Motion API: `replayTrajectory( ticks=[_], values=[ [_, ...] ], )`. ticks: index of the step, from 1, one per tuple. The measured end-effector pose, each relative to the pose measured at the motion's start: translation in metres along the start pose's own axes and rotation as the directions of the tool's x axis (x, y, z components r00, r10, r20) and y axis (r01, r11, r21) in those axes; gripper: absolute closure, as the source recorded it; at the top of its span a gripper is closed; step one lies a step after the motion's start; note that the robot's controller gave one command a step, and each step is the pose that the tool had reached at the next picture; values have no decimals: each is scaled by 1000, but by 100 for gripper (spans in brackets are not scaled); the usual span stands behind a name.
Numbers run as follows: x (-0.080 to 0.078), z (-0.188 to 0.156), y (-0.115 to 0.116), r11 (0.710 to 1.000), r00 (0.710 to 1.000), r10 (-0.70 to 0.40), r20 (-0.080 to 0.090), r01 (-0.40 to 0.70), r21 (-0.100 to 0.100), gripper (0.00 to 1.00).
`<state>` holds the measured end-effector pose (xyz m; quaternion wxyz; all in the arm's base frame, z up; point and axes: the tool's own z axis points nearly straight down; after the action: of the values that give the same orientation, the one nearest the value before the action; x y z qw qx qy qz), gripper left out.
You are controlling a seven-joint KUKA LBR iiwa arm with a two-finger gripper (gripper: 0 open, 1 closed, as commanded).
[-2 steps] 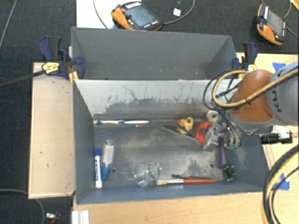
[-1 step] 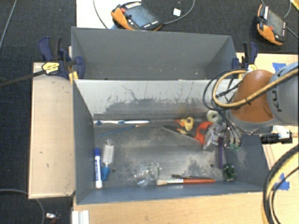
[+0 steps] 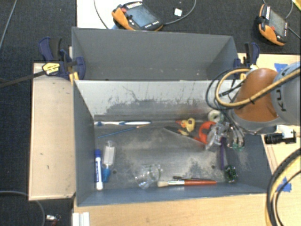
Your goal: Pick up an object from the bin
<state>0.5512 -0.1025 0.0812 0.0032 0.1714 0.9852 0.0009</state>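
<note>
Gripper point(image 3: 217, 139) sits low at three o'clock in the bin point(image 3: 150, 152), just beside an orange-red piece point(image 3: 203, 130) at its ten o'clock, perhaps lined up for it; its opening cannot be told.

A robotics lab: a cabled robot arm point(image 3: 256, 100) over a grey metal bin point(image 3: 150, 55), orange handheld units point(image 3: 136, 17) behind the bin.
</note>
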Motion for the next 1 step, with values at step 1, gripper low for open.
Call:
replayTrajectory(
  ticks=[1],
  values=[
    [0, -27, 0, 1000, 1000, -2, -1, 2, 0, 100]
  ],
)
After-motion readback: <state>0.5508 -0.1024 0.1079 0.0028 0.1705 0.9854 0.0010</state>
